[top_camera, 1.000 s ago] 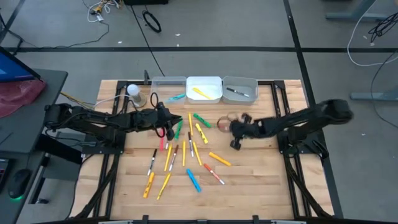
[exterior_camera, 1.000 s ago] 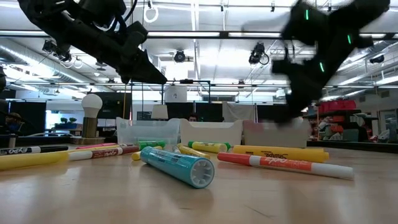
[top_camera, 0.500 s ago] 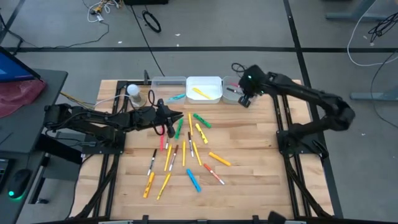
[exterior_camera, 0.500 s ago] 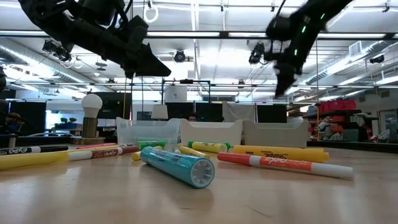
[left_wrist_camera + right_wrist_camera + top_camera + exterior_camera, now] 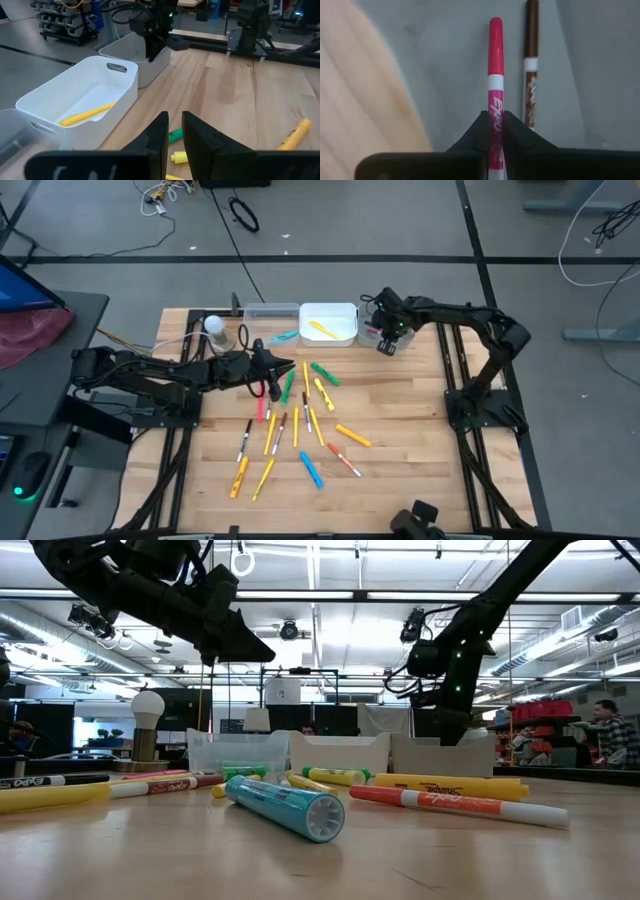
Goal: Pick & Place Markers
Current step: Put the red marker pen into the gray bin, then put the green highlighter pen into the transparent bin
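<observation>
Item: right gripper (image 5: pixel 388 340), at the far edge of the bench, lowered into the grey bin (image 5: pixel 372 313) that stands rightmost of three. Fingers nearly closed just above a pink-red Expo marker (image 5: pixel 495 95), which lies in the bin alongside a dark maroon marker (image 5: pixel 530 75) lying on the bin floor.

Item: left gripper (image 5: pixel 274 370), hovering above the left-centre of the bench, well above the far end of the scatter. Fingers (image 5: pixel 161 136) nearly together with a thin gap; nothing visible between them from its wrist camera.

Item: white bin (image 5: pixel 340 308), middle of the far edge, holding one yellow marker (image 5: pixel 86 114).

Item: clear bin (image 5: pixel 262 309), left of the white one; contents not legible.

Item: loose markers, centre of the bench: green (image 5: pixel 323 371), several yellow (image 5: pixel 324 391), orange (image 5: pixel 352 436), blue (image 5: pixel 312 470), a red-and-white one (image 5: pixel 345 461), plus thin ones toward the near left.

Risk, by judgement: the pink-red marker lies just under the fingers, so it may be pushed against the bin wall, or drag the maroon one if the fingers part too low. A withdrawal that snags the rim could shift the light bin along the far edge. The left arm, well above the pile, could scatter markers toward the near edge on any low sweep.
</observation>
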